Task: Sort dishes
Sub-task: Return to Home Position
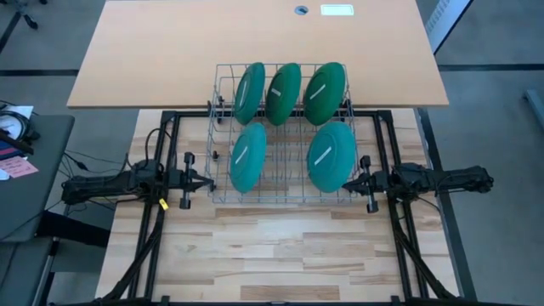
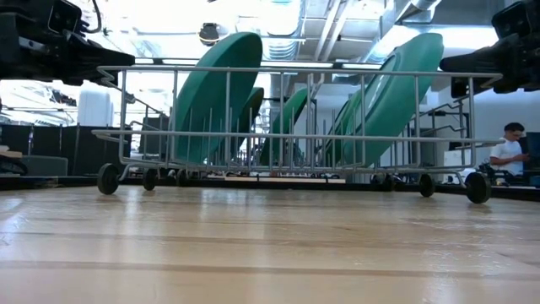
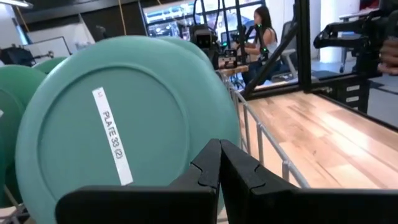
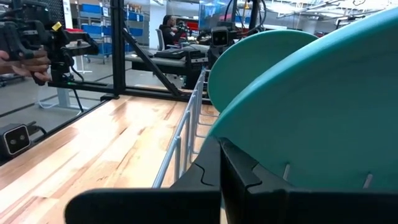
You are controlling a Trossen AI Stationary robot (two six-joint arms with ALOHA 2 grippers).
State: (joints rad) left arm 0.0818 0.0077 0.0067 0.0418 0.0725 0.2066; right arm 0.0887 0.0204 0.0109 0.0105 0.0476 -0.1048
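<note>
A wire rack [image 1: 223, 194] stands mid-table on small wheels [image 2: 107, 178]. Several dishes stand on edge between its tines. Three dark green plates [image 1: 283, 92] fill the far row. Two teal plates [image 1: 248, 156] [image 1: 331, 155] stand in the near row. My left gripper [image 1: 210, 180] is shut, level, just off the rack's left side, facing a teal plate [image 3: 124, 118]. My right gripper [image 1: 348, 183] is shut, level, just off the rack's right side, beside the other teal plate [image 4: 323, 106]. Neither holds anything.
A light wooden desk [image 1: 255, 42] lies beyond the rack. Black frame rails [image 1: 395, 229] run along both sides of the butcher-block table, whose near half [image 1: 280, 246] is bare wood. People show in the room behind [image 2: 509, 152] [image 3: 261, 31].
</note>
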